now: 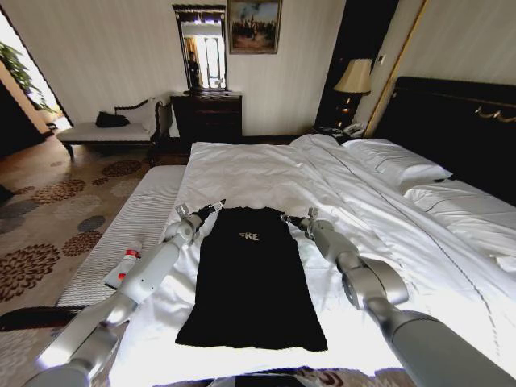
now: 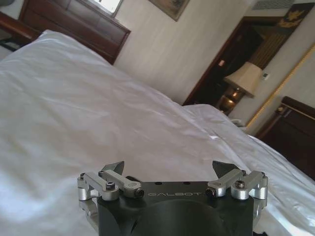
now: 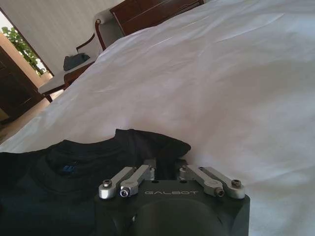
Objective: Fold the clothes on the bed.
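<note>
Right hand [image 3: 166, 166] pinching T-shirt [image 1: 251, 278] shoulder; left hand [image 2: 168, 172] spread wide, holding nothing, over bed [image 1: 266, 173].

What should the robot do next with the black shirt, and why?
Probably lower the left gripper onto its collar-end corner of the T-shirt and pinch. The right gripper is already pinching the other corner; the left's fingers are open over the bed's duvet.

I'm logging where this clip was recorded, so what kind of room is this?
Probably a hotel bedroom: a large bed with white pillows, a bedside lamp, and a dark dresser under a mirror.
</note>
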Available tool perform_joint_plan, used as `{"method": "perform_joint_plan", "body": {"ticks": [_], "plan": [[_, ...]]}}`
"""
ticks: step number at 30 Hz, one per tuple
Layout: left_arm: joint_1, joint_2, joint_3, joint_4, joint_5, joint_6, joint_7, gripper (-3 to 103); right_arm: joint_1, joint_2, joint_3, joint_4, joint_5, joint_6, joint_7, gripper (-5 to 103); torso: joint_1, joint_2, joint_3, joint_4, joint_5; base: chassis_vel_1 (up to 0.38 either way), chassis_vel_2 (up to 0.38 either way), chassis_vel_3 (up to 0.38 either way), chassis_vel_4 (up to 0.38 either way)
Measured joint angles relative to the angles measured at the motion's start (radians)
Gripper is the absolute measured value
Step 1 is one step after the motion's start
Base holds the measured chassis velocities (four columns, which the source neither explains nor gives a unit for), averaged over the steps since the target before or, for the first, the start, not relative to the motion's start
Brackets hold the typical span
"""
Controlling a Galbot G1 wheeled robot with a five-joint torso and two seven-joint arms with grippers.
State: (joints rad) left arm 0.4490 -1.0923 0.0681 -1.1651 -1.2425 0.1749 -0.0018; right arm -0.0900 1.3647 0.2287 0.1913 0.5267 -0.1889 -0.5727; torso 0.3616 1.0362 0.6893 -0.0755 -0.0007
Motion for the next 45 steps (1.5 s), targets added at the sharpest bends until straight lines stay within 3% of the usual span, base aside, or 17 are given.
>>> {"method": "perform_joint_plan", "body": {"ticks": [6,12,19,26,30,34,38,45], "plan": [[-0.021,-0.022,-0.008,0.074,0.002,-0.003,0.000,100,-0.003,0.001,-0.006,0.003,-0.005,0.001,-0.015,2,0.000,0.000,0.000,0.0000,0.0001,0.000,0.000,0.000,0.000],[-0.064,-0.065,-0.001,0.158,0.012,-0.004,0.006,100,-0.012,0.001,-0.014,0.016,-0.004,0.001,-0.021,1,0.000,0.000,0.000,0.0000,0.0002,0.000,0.000,0.000,0.000],[-0.129,-0.176,0.002,0.334,0.081,-0.002,0.007,100,-0.020,0.001,-0.025,0.033,0.003,0.001,-0.029,1,0.000,0.000,0.000,-0.0005,0.0002,0.000,0.000,0.000,0.000],[-0.156,-0.233,0.012,0.423,0.105,-0.001,0.018,100,-0.024,0.000,-0.028,0.042,0.010,0.001,-0.033,1,0.000,0.000,0.000,0.0004,0.0003,0.000,0.000,0.000,0.000],[-0.168,-0.271,0.000,0.464,0.106,0.001,0.018,101,-0.029,-0.004,-0.032,0.047,0.013,0.001,-0.033,1,0.000,0.000,0.000,-0.0006,0.0002,0.000,0.000,0.000,0.000],[-0.182,-0.288,-0.003,0.504,0.112,0.001,0.018,95,-0.031,-0.005,-0.043,0.053,0.022,0.001,-0.033,1,0.000,0.000,0.000,-0.0003,0.0003,0.000,0.000,0.000,0.000],[-0.184,-0.288,-0.007,0.513,0.116,-0.005,0.018,74,-0.031,-0.006,-0.049,0.055,0.025,0.001,-0.033,1,0.000,0.000,0.000,0.0003,0.0001,0.000,0.000,0.000,0.000],[-0.181,-0.284,-0.010,0.509,0.115,-0.014,0.017,52,-0.031,-0.004,-0.053,0.056,0.026,0.000,-0.035,1,0.000,0.000,0.000,-0.0003,0.0001,0.000,0.000,0.000,0.000]]}}
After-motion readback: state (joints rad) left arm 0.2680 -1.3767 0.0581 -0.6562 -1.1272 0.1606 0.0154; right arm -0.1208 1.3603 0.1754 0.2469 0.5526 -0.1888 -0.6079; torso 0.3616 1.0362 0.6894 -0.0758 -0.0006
